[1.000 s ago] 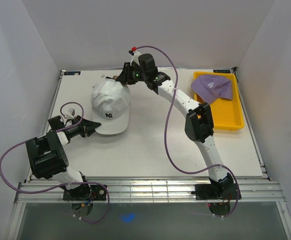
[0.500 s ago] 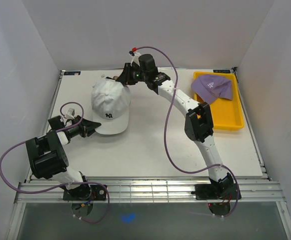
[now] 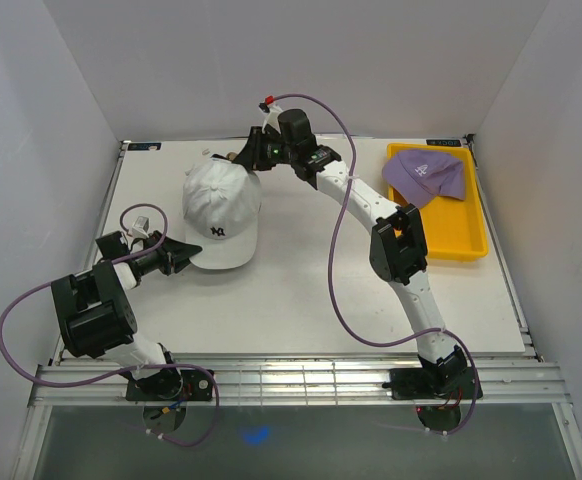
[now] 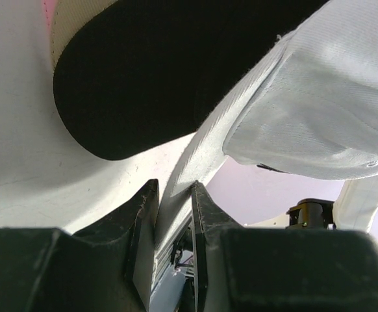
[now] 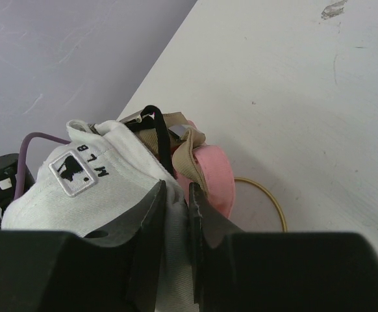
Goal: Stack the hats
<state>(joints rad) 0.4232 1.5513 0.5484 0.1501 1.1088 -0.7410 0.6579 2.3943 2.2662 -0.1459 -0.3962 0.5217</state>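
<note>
white cap tops pile at far-left of surface, pink cap showing beneath | left fingers clamp its brim, right fingers pinch its rear, likely to seat it squarely | purple cap lies in yellow tray, not yet stacked

On your white table, the caps are lying stacked near the far left corner, and a tray is sitting along the right edge.
</note>
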